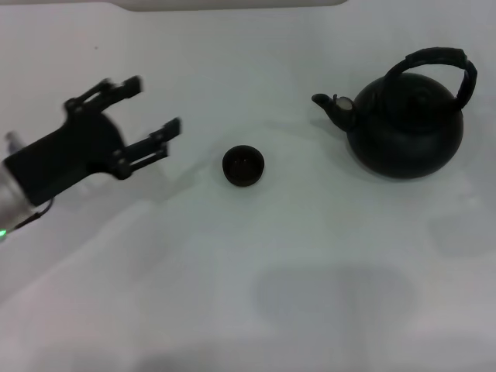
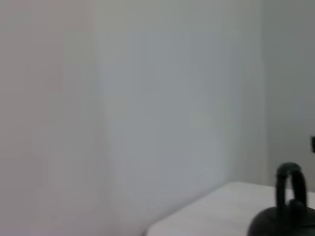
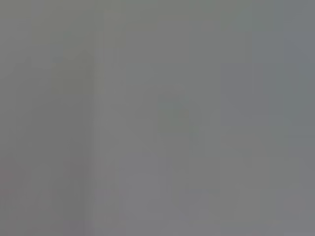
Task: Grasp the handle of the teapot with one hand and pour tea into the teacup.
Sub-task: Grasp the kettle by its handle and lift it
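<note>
left gripper (image 1: 155,105) hanging over the table's (image 1: 232,294) left side, fingers spread wide and holding nothing, tiny teacup (image 1: 243,166) sitting mid-table just right of it, teapot (image 1: 405,128) well off to the right, spout facing the cup, handle (image 1: 438,62) arched on top, untouched

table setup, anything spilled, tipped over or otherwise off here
Nothing stands out. The teapot sits upright with its handle arched over the top, the teacup stands upright apart from it, and no spill shows on the table. The left pincer is open, holding nothing.
</note>
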Action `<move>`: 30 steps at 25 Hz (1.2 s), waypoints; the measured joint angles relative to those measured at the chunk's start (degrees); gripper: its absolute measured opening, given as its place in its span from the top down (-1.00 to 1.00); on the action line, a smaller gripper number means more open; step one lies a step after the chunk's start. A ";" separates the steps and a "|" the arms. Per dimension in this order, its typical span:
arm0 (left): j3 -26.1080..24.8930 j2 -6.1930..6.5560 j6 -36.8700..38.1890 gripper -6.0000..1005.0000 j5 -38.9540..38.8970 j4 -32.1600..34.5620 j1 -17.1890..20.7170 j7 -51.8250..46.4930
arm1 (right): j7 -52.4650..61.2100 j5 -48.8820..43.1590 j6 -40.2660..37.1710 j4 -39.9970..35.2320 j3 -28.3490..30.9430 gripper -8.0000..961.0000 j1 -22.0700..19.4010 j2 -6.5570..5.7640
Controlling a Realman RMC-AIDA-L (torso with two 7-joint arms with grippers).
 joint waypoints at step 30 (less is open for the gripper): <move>-5.44 -0.16 7.70 -0.61 -5.31 -7.92 2.41 6.95 | 17.13 -23.99 3.65 -7.23 -0.58 -0.31 2.14 1.58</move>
